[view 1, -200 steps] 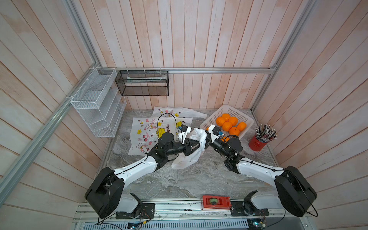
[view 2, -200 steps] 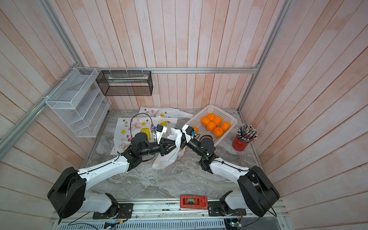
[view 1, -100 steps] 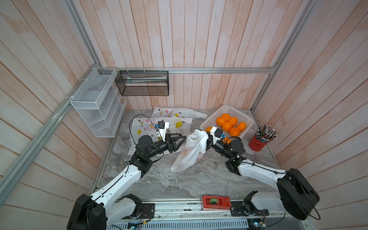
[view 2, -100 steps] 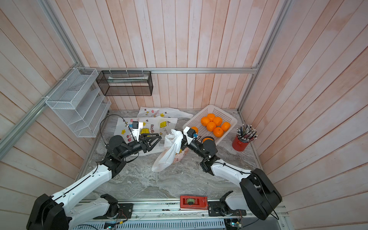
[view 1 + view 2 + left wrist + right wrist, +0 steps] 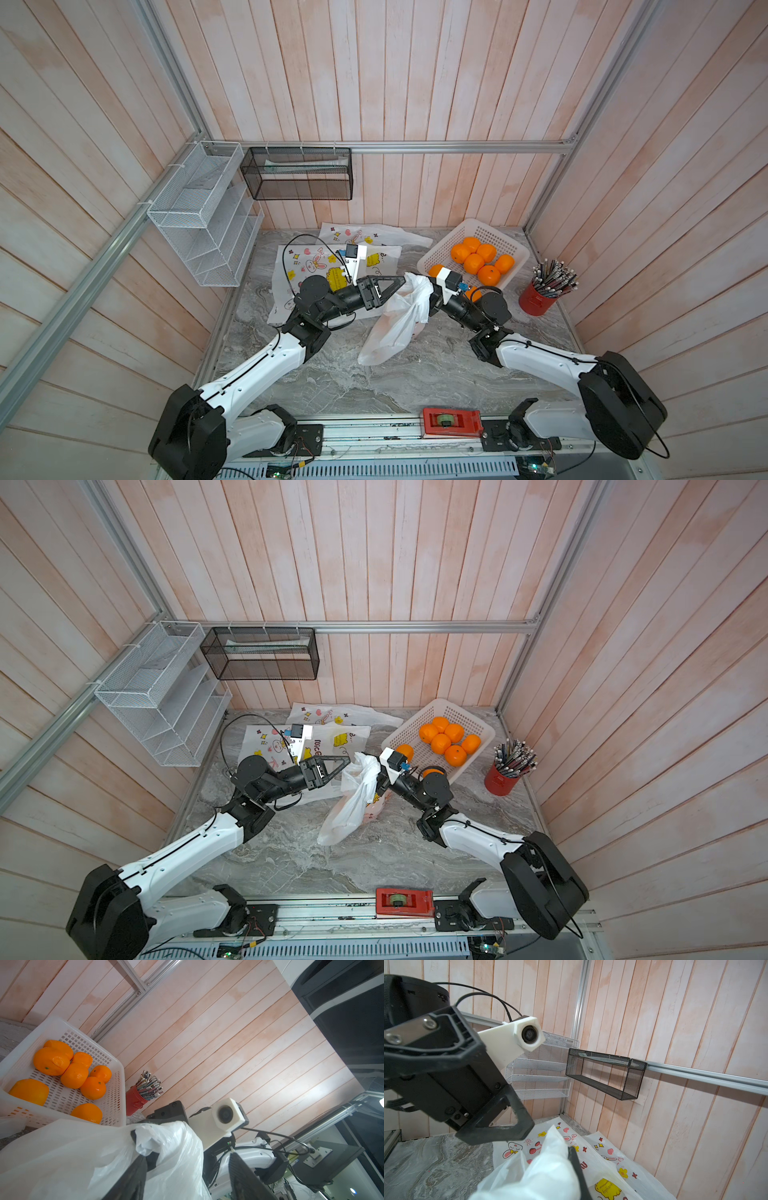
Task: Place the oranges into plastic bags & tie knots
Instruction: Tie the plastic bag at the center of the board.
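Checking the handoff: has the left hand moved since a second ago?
Yes. The left hand, open, has backed away from the basket toward the wire rack; the right hand holds the bag.

A grey veined marble table (image 5: 374, 386) lies between walls of pale pink wooden planks (image 5: 415, 83); a silver aluminium rail (image 5: 457, 146) runs along the back wall. A black wire-mesh box shelf (image 5: 299, 174) hangs from that rail; just beside it, on the side wall, hangs a white wire-mesh tiered rack (image 5: 208, 220) — both also show in the right wrist view. A white perforated plastic basket (image 5: 498, 237) sits in the table's far right corner; near it stands a red metal pot (image 5: 536, 300) — upright, crammed with thin pencils (image 5: 555, 278). A flat red box (image 5: 451, 422) lies on the front rail.
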Available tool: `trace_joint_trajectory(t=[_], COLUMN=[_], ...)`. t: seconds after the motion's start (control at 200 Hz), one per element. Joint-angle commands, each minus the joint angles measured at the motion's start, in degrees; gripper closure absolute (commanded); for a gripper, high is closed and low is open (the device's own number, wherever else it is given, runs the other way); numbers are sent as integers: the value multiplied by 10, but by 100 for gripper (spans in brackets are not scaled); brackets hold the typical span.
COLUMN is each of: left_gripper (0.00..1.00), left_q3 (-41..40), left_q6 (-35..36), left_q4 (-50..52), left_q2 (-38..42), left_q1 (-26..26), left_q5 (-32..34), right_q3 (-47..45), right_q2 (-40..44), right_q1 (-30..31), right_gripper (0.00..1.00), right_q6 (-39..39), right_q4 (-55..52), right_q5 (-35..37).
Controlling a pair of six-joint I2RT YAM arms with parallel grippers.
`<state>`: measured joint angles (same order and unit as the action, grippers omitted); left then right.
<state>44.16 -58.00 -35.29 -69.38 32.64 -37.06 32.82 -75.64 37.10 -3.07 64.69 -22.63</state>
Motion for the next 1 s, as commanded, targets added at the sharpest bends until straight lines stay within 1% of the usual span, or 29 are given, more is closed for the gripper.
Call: trace_joint_trajectory(t=[0.0,0.165,0.255,0.635,0.995], left_gripper=[35,35,38,56,75], left_q3=[19,27,30,36,43], left_q6=[-29,-40,-43,-52,-26], left_q4=[-14,-29,-40,-61,-23], left_q2=[-23,-53,-63,-81,-70], left_q1=[1,9,14,18,18], left_q5=[23,23,21,26,41], right_q3=[4,5,6,12,20], right_q2=[12,11,8,3,1], right_q1=[5,9,10,13,19], right_gripper=[100,100,100,100,100], right_q6=[-4,-3,-4,-10,-29], right_q4=[11,12,12,2,-26], right_q5=[-8,-12,-11,-10,-1])
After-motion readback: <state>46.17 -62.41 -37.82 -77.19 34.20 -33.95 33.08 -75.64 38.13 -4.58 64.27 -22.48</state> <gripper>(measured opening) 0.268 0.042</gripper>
